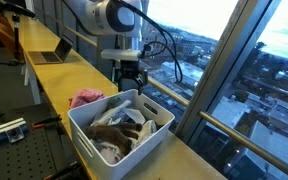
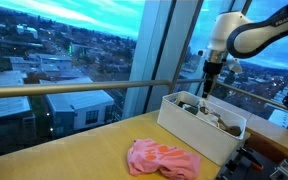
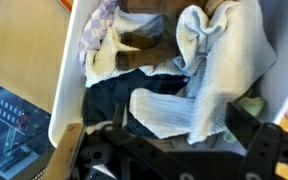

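Note:
A white bin [image 1: 84, 140] [image 2: 194, 128] full of crumpled clothes stands on the yellow table [image 1: 59, 85]. My gripper [image 1: 130, 78] [image 2: 207, 88] hangs just above the far end of the bin. In the wrist view the gripper [image 3: 182, 125] is open, its black fingers [image 3: 246, 128] set wide apart. A pale ribbed towel [image 3: 189, 95] lies draped on the pile between them, not pinched. Around the towel are a brown garment [image 3: 144, 45], a dark blue one [image 3: 109, 95] and a purple patterned cloth [image 3: 102, 22]. A pink cloth [image 1: 86, 98] [image 2: 162, 158] lies on the table beside the bin.
The bin's white rim [image 3: 69, 70] runs along the left of the wrist view. A laptop [image 1: 54, 52] sits farther along the table. Tall windows with a metal railing [image 2: 74, 90] run close behind the table. A perforated metal board [image 1: 14, 150] lies below the table edge.

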